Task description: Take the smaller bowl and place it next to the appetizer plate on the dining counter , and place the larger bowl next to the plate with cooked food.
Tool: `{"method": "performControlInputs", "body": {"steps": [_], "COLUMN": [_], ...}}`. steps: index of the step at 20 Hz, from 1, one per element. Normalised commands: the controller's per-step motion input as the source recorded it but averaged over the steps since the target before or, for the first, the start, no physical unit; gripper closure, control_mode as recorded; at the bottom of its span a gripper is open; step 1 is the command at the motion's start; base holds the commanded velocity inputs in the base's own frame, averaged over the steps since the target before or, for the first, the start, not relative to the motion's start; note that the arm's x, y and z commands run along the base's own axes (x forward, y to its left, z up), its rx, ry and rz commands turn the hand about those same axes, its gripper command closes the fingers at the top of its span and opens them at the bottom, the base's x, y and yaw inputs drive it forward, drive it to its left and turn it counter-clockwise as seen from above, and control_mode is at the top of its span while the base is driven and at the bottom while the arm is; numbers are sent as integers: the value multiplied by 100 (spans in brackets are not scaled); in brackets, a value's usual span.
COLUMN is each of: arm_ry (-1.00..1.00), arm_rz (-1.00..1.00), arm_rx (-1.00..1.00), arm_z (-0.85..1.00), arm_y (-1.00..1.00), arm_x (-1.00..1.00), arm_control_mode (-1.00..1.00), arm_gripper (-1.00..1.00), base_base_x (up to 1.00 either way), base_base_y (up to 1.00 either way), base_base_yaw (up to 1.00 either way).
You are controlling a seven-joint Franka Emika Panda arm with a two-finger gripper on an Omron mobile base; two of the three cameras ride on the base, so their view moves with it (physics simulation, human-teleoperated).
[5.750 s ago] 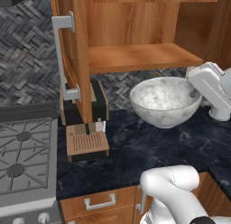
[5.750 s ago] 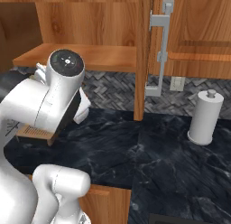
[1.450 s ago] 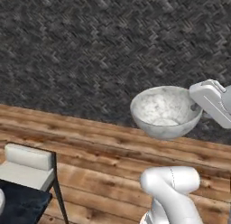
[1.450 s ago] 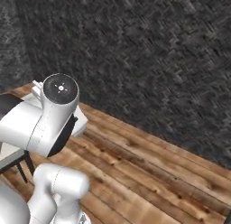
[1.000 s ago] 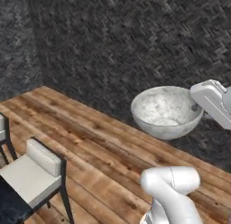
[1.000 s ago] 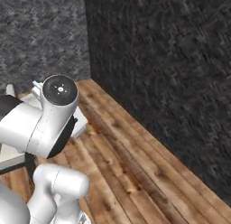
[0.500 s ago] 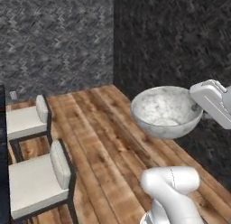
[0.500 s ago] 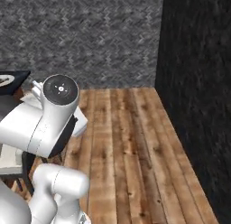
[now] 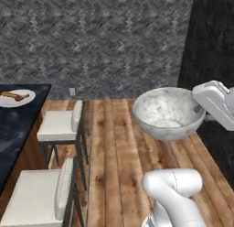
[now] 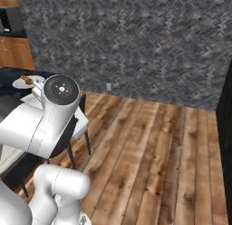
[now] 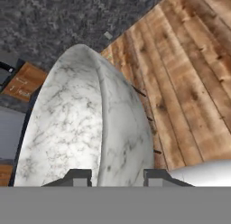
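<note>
I have the two-finger gripper (image 11: 115, 175) clamped on the rim of the wide grey-white marbled stone bowl (image 9: 168, 112), held aloft over wooden floor, and judge I must next reach the black-topped dining counter (image 9: 13, 125) bearing the white plate of brown cooked food (image 9: 15, 97).

We look forward and down from behind the arm in both base views, sharing the wooden floor (image 9: 114, 143), the grey herringbone wall (image 10: 136, 42) and, at left frame edge, the tabletop (image 9: 18, 116). The hand view sits close against the larger bowl (image 11: 85, 123), floor at upper right.
</note>
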Motion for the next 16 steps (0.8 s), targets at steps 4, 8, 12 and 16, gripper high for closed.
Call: {"method": "performControlInputs", "body": {"steps": [4,8,12,16], "arm_ry": [0,0,0,0], "arm_rz": [0,0,0,0], "arm_rx": [0,0,0,0], "arm_z": [0,0,0,0], "arm_y": [0,0,0,0], "arm_x": [0,0,0,0], "arm_control_mode": [100,100,100,100], "arm_gripper": [100,100,100,100], "base_base_x": [100,100,100,91], "base_base_y": [-60,-68,-90,-90], "base_base_yaw": [65,63,56,56]}}
